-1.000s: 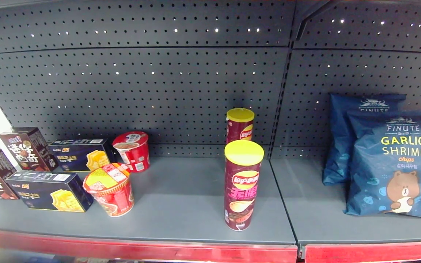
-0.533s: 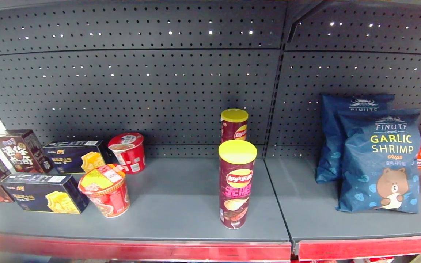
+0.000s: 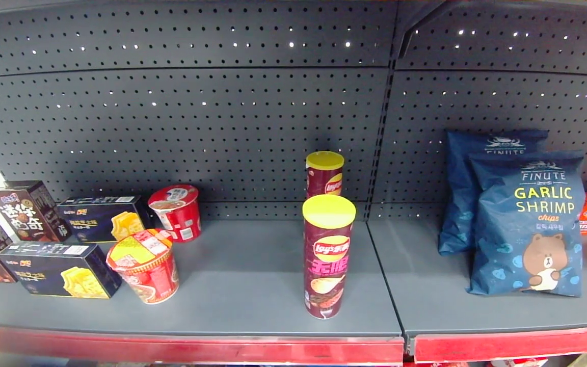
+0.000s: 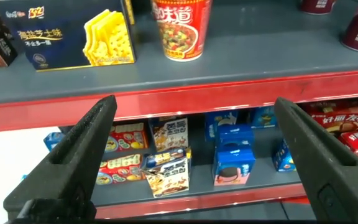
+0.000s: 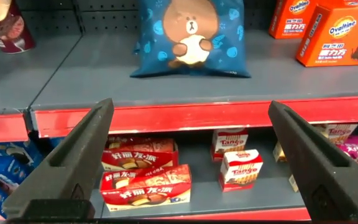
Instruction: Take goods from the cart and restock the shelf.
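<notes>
My left gripper (image 4: 194, 102) and right gripper (image 5: 191, 104) both gape wide, empty — on the shelf (image 3: 252, 290) a chip can (image 3: 325, 255) stands upright, cup noodles (image 3: 144, 265) at its 9 o'clock, blue bags (image 3: 525, 224) at 3.

**A:** Eyes on my left gripper (image 4: 194, 102): jaws spread wide, the two dark fingers (image 4: 73, 162) angling outward from my wrist.

**B:** And your right?

**A:** My right gripper (image 5: 190, 107) reads the same. It's wide open, black fingers (image 5: 67, 168) splayed in a V with the tips well apart.

**B:** How are they aimed?

**A:** Both of mine point forward, and on each one the two tips sit at matching height.
</notes>
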{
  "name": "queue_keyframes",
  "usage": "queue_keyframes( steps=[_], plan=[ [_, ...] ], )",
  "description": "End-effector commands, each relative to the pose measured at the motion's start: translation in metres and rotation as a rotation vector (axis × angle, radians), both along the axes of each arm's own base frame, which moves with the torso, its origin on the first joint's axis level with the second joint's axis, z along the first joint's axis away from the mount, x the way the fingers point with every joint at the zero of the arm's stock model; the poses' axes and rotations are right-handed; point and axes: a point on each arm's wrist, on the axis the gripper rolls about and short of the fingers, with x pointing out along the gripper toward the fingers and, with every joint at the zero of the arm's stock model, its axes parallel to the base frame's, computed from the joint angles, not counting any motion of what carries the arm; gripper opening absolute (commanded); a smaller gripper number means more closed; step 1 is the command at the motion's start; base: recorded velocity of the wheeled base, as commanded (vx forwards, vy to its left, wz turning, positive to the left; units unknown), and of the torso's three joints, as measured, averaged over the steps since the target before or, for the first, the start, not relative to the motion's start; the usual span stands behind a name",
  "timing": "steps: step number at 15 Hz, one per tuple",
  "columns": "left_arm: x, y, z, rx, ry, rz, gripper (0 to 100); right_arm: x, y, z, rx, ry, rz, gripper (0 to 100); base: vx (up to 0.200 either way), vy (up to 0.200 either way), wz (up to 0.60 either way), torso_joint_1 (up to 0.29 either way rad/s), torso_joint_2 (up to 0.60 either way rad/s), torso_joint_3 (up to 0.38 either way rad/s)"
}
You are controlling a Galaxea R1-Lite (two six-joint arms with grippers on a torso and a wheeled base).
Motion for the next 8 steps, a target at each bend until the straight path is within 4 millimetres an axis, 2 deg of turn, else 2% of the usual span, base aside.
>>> queue_keyframes(
  steps=[1, 3, 5, 8],
  plan=[
    [0.0002, 0.0000, -0.0003, -0.001, 0.003, 0.000, 100, 0.0002, 0.0000, 0.0001, 0.000, 0.002, 0.000, 100, 0.000, 0.000, 0.00, 0.000, 0.00, 0.000],
    [0.0001, 0.0001, -0.0004, 0.001, 0.002, 0.004, 100, 0.0002, 0.0000, 0.0001, -0.005, 0.003, 0.000, 100, 0.000, 0.000, 0.00, 0.000, 0.00, 0.000],
    [0.0001, 0.0001, -0.0004, 0.004, 0.001, 0.004, 100, 0.0001, 0.0000, 0.0005, -0.005, 0.001, 0.000, 100, 0.000, -0.200, 0.00, 0.002, 0.00, 0.002],
    [0.0001, 0.0000, 0.0001, -0.005, 0.002, 0.003, 100, 0.0001, 0.0000, 0.0005, -0.005, 0.001, 0.000, 100, 0.000, 0.000, 0.00, 0.000, 0.00, 0.000]
  ],
)
